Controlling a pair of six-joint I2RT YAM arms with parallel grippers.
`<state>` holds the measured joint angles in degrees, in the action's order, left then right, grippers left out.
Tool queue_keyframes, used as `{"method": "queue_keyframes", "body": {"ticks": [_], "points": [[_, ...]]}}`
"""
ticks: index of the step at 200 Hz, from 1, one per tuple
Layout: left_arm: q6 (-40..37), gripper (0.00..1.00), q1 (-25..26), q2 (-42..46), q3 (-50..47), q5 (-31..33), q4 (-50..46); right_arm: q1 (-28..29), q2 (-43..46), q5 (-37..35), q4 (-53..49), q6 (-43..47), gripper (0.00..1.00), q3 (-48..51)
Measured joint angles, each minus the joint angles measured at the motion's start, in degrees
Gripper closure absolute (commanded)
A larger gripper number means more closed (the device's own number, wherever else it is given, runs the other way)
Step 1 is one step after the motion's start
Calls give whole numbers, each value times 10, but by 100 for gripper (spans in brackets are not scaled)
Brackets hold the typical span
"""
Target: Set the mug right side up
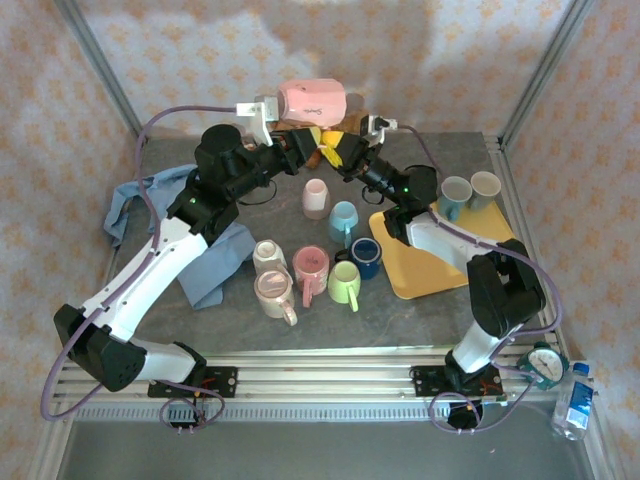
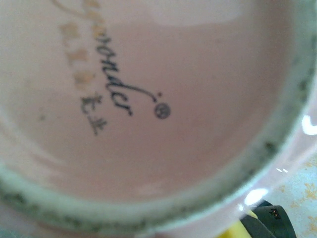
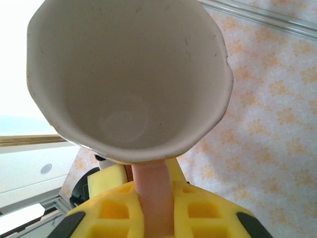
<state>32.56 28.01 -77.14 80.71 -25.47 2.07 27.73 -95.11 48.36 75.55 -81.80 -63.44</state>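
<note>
The pink mug [image 1: 312,100] hangs on its side high over the back of the table, between my two grippers. In the left wrist view its printed base [image 2: 148,99] sits very close to the camera, so my left gripper [image 1: 293,140] grips it from the base side with its fingers hidden. The right wrist view looks into the mug's pale opening [image 3: 129,74]. My right gripper [image 3: 153,210] is shut on the pink handle [image 3: 152,183], pinched between its yellow fingers [image 3: 111,213]. From above, the right gripper [image 1: 338,148] is just below the mug's right end.
Several mugs stand in the middle of the table, among them an upside-down pink one [image 1: 316,197], a light blue one [image 1: 343,220] and a green one [image 1: 345,283]. A yellow tray [image 1: 430,265] at the right carries two grey mugs [image 1: 456,193]. A blue cloth [image 1: 150,200] lies at the left.
</note>
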Motion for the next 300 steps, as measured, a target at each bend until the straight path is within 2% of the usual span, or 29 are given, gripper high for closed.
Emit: {"method": "queue_keyframes", "body": {"ticks": [11,31,60,84,115,157,212,300], "points": [[0,100,0,4,-7,4,1,2,0,1,-6,10,95,0],[-1,81,0,12,-18,12,-1,6,4,1,-31,33,100,0],[-13,51,0,17,-25,22,-15,6,26,0,-88,75,100,0],[-21,38,0,18,-26,23,-23,4,36,-4,-121,97,100,0],[-25,27,0,21,-26,26,-35,2,36,-10,-155,115,100,0],[-26,24,-12,31,-26,30,-64,-6,69,-17,-243,172,100,3],[-26,23,-29,59,-60,32,-108,-14,199,-68,-490,342,100,4],[-94,29,-29,50,-59,4,-174,-34,290,-230,-843,533,100,3]]}}
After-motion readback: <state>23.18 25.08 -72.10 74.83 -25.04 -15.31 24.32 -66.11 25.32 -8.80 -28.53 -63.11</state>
